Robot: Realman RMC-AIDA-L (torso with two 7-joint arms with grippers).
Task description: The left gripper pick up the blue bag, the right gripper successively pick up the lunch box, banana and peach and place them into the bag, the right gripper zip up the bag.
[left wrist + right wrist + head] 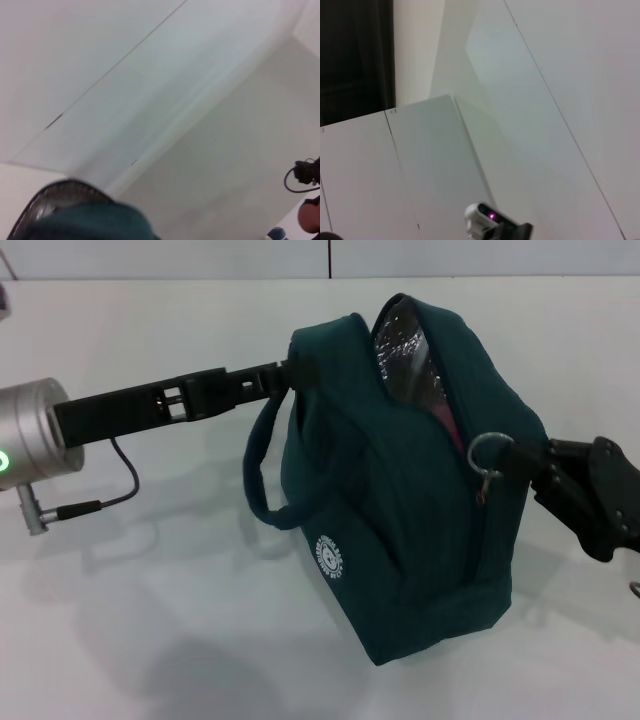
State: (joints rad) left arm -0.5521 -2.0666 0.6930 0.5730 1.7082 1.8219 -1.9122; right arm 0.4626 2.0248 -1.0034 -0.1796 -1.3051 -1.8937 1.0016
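The blue bag (400,510) hangs tilted above the white table (150,620), its round white logo facing me. My left gripper (292,371) reaches in from the left and is opening at one loop handle at the bag's top; the other handle (262,475) droops free. The top stays open at the far end, showing silver lining (402,345). A pink sliver (453,432) shows in the zipper gap; I cannot tell what it is. My right gripper (520,456) is at the bag's right side, shut on the metal ring pull (488,450). Lunch box, banana and peach are hidden. The bag's edge (90,222) fills a corner of the left wrist view.
A thin black cable (120,480) loops under the left arm's silver wrist (30,435). The right wrist view shows white wall panels, a large dark area and a small white device (482,220). The bag's shadow lies on the table below it.
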